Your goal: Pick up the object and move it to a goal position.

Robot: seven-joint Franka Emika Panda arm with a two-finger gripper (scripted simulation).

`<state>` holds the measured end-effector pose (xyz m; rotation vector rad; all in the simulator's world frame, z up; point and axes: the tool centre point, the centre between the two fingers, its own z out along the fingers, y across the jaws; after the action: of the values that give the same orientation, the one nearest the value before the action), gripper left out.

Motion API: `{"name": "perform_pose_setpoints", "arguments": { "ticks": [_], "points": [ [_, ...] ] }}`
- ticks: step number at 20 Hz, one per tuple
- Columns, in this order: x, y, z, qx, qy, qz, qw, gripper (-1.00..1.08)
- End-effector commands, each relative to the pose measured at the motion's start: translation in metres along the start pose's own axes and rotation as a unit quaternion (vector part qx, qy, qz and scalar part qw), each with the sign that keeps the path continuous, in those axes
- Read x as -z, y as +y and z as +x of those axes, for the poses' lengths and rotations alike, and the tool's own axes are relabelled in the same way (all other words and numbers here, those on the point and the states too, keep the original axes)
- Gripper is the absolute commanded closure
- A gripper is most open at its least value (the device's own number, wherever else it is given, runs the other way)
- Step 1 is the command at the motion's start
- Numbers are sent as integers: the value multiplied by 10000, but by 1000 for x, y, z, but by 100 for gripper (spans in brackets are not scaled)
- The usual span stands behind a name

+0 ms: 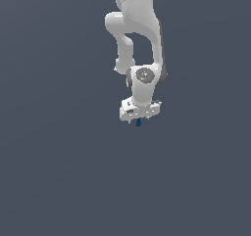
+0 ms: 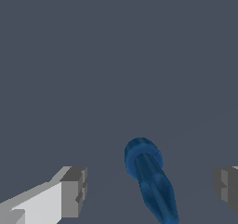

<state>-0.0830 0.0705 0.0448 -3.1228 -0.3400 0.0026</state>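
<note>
The object (image 1: 138,124) is a tiny dark-blue item just below the white arm's hand in the exterior view. In the wrist view it (image 2: 148,174) is a long blue piece with a rounded, ribbed end, lying between the two grey fingertips (image 2: 73,191). My gripper (image 1: 138,119) points down right over it. In the wrist view the gripper (image 2: 148,190) has its jaws wide apart, one on each side of the object, with clear gaps and no contact showing.
A plain dark grey surface (image 1: 59,171) fills both views. The white arm (image 1: 139,29) comes down from the top of the exterior view. No goal marker shows.
</note>
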Motion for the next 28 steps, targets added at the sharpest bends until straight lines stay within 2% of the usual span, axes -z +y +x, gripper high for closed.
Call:
{"name": "perform_pose_setpoints", "arguments": {
  "ticks": [1, 2, 17, 22, 28],
  "points": [
    [-2, 0, 1, 0, 7, -1, 10000, -92],
    [-2, 0, 1, 0, 7, -1, 10000, 108],
    [5, 1, 1, 0, 7, -1, 10000, 108],
    [27, 3, 2, 0, 7, -1, 10000, 108],
    [72, 8, 6, 3, 8, -2, 10000, 108]
  ]
}}
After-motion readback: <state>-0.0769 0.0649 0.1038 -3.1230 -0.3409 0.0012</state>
